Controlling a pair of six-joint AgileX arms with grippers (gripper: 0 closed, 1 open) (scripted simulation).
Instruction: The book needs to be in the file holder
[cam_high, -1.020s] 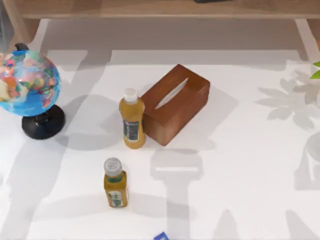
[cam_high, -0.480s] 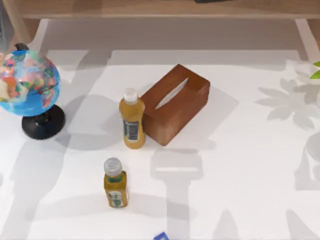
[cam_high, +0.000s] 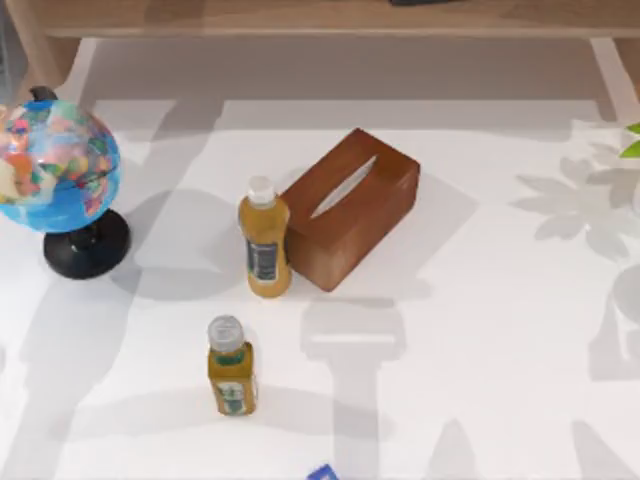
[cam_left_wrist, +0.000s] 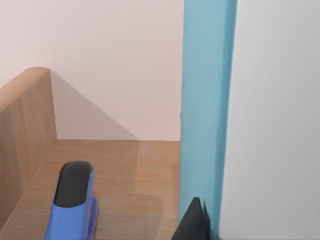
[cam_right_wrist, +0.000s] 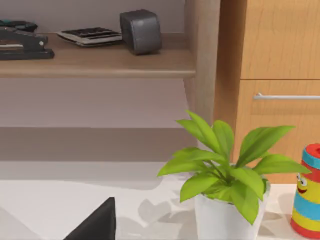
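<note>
Grip state of the left gripper (cam_left_wrist: 194, 226), before the wooden shelf (cam_left_wrist: 115, 170), could not be told; the teal book (cam_left_wrist: 205, 100) stood upright just beside it. Judged stiff, fairly heavy, smooth-covered: pinch across the covers near the spine. Right gripper (cam_right_wrist: 97, 222) sat parked facing that shelf, state likewise untellable

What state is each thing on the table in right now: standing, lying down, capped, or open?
Globe: upright on its black stand, at the table's left.
Bottle with white cap: standing, capped, beside the tissue box.
Bottle with grey cap: standing, capped, apart from the others.
Tissue box: lying flat, slot facing up.
Potted plant: upright in its white pot.
</note>
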